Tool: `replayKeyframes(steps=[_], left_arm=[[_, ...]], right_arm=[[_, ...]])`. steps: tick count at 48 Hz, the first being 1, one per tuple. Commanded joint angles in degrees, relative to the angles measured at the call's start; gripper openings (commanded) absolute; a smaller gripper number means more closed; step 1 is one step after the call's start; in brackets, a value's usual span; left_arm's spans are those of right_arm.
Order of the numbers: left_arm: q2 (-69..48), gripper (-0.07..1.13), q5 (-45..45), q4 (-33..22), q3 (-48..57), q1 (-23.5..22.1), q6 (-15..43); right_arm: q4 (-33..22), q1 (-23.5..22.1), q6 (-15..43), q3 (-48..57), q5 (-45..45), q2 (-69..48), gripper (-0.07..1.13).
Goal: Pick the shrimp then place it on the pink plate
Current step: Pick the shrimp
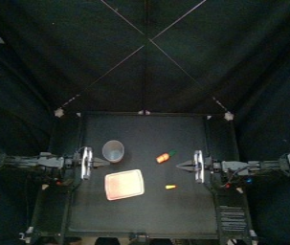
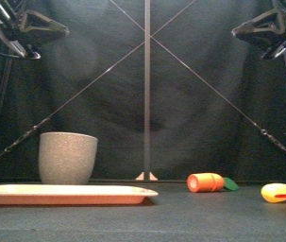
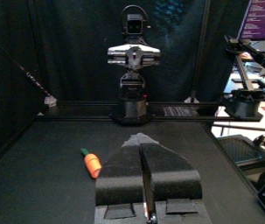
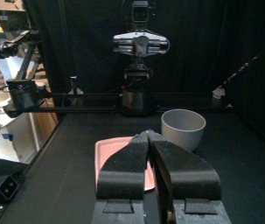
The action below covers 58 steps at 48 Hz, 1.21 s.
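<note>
The small yellow-and-orange toy shrimp lies on the black table right of centre and toward the front. It sits between the flat pink tray and the right gripper, apart from both. That gripper hangs above the table's right side with its jaws pressed together on nothing. The left gripper is at the left side, well apart from the shrimp, and is likewise closed and empty. An orange toy carrot with a green tip lies farther back. A tall grey speckled cup stands behind the tray.
</note>
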Motion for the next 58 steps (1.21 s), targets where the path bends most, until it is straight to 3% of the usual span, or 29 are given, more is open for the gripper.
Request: replayKeyframes(steps=[1, 15, 21, 39, 58], left_arm=[[0.5, 0.08, 4.4, -0.2, -1.2, -0.2, -0.1], [0.5, 0.08, 12.6, -0.1, -3.7, 0.4, 0.1], [0.5, 0.08, 12.7, -0.2, -3.3, 1.4, 0.1], [0.5, 0.08, 12.6, -0.2, -3.3, 3.9, 0.2], [0.5, 0.08, 12.5, -0.2, -3.3, 4.0, 0.2]], right_arm=[[0.5, 0.3, 0.9, -0.6, 0.5, 1.8, 0.06], [1.1, 0.9, 2.1, -5.8, 10.6, 9.9, 0.07], [0.9, 3.8, 2.1, -8.7, 16.0, 14.8, 0.15], [5.9, 5.2, 2.2, -10.6, 23.2, 22.1, 0.82], [10.2, 6.0, 2.2, -9.9, 28.7, 31.5, 0.85]])
